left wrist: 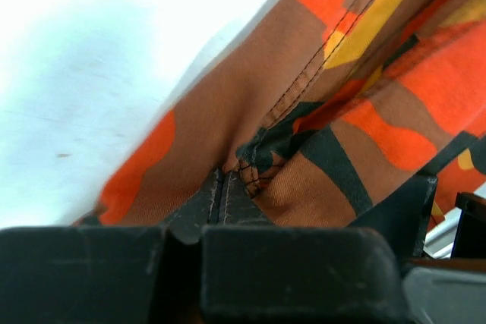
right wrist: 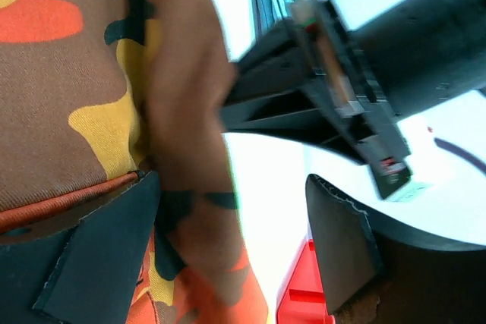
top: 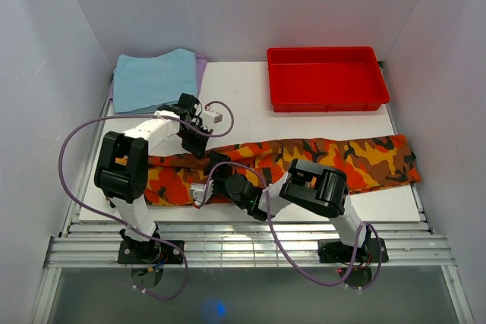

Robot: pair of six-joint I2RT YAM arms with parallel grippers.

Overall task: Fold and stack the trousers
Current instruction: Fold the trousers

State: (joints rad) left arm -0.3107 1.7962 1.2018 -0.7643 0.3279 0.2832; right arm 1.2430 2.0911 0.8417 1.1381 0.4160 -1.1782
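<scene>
Looks down from high above and behind the arm bases, taking in the whole table (top: 250, 104). Sits at the left wrist, almost touching the trousers (left wrist: 319, 111). Faces the left arm (right wrist: 425, 43) from the right wrist, equally close. Shares that cloth across all three.

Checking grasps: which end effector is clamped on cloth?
The left end effector, pinching the orange camouflage cloth trousers; the right end effector gapes open.

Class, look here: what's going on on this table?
Two robot arms are working on the camouflage trousers, which lie stretched across the table, not yet folded. The left gripper is shut on the cloth at the far edge of their left end. The right gripper sits open at the far edge there. A blue cloth and red tray lie behind.
</scene>
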